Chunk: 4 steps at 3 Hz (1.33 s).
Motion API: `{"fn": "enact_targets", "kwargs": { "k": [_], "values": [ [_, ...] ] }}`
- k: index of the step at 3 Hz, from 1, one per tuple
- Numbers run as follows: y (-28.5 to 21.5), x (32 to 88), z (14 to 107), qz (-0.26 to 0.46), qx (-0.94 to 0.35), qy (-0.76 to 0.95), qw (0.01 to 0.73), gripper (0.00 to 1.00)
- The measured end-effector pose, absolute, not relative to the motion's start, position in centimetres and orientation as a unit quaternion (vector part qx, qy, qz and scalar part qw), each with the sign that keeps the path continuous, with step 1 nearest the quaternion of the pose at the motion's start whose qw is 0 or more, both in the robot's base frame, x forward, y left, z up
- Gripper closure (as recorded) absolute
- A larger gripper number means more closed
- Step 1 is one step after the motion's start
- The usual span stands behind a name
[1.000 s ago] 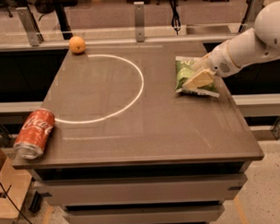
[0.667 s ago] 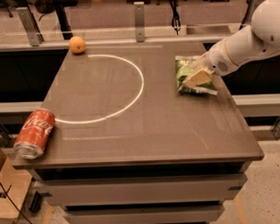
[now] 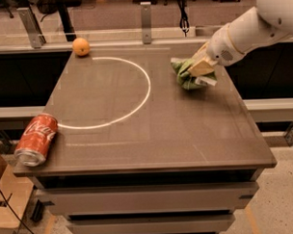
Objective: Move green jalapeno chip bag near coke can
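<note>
1. The chip bag (image 3: 183, 75) is small, green and crinkly, bunched up with a pale edge showing. It is at the far right of the table (image 3: 161, 133), pinched in my gripper (image 3: 202, 69), which reaches in from the right.
2. The coke can (image 3: 36, 139) is red with white script. It lies on its side at the near left corner, silver end toward the front, well apart from the bag.

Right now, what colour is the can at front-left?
Red coke can, white script, camera view; pincer at the chip bag, far right.

Robot lab: marked test bench (image 3: 161, 137), jaws far right.
</note>
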State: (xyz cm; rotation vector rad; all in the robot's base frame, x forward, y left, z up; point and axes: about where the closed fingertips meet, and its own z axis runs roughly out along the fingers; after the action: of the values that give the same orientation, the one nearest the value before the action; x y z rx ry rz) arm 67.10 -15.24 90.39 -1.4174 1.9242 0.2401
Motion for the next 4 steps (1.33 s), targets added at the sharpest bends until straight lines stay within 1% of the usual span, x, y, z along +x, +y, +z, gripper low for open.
{"fn": "enact_targets", "kwargs": {
  "k": [1,2,3,4],
  "values": [
    [-12.5,66.8,95.3,0.077,-0.576,0.722,0.376,1.00],
    [-8.5,65.0,100.4,0.058,-0.618,0.678,0.394,1.00],
    [-8.3,64.9,100.8,0.056,-0.620,0.675,0.395,1.00],
    [-6.2,63.8,100.7,0.071,-0.644,0.654,0.391,1.00]
  ]
}}
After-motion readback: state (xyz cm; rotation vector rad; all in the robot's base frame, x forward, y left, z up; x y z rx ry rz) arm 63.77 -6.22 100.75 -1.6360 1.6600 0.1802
